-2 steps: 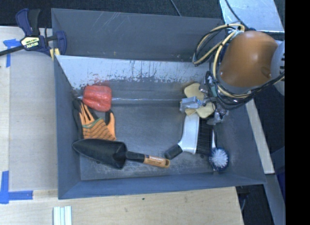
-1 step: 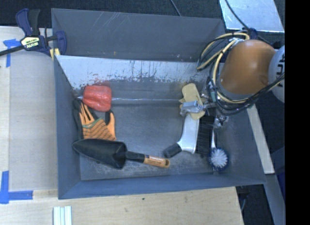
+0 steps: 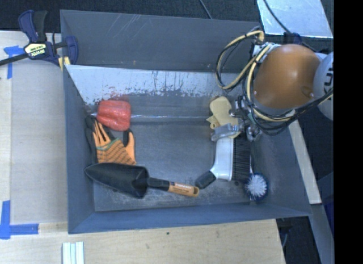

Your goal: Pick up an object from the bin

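My gripper (image 3: 243, 122) hangs at the bin's right side, below the arm's orange dome and cables. Its body is just above the top end of a white-backed brush (image 3: 223, 158) with black bristles (image 3: 243, 158), which lies lengthwise along the right wall. A cream-coloured lumpy thing (image 3: 219, 110) lies right next to the gripper on its left, against the back wall. A small round white bristle head (image 3: 256, 185) lies at the brush's near end.
A black trowel (image 3: 118, 177) with a wooden handle (image 3: 181, 189) lies along the front wall. An orange and black glove (image 3: 113, 146) and a red rounded thing (image 3: 114, 114) lie at the left. The bin's middle floor is bare.
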Robot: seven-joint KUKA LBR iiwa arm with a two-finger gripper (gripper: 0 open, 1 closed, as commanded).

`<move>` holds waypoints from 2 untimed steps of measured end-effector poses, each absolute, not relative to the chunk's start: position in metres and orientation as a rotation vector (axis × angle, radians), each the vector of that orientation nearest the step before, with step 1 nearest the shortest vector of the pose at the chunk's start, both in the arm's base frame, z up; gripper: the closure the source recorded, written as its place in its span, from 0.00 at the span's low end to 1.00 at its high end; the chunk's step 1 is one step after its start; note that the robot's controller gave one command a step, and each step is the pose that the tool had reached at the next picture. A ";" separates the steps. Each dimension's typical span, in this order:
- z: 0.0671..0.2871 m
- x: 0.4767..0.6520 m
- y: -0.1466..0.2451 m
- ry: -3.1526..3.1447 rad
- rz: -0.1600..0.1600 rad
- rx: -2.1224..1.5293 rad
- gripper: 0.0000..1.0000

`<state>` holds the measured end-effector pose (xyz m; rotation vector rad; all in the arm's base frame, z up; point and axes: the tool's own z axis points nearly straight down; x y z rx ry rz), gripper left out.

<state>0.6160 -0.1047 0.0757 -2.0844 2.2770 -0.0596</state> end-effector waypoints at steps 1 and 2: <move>0.076 0.616 -0.105 2.278 -0.059 -2.083 1.00; 0.083 0.616 -0.103 2.277 -0.057 -2.080 1.00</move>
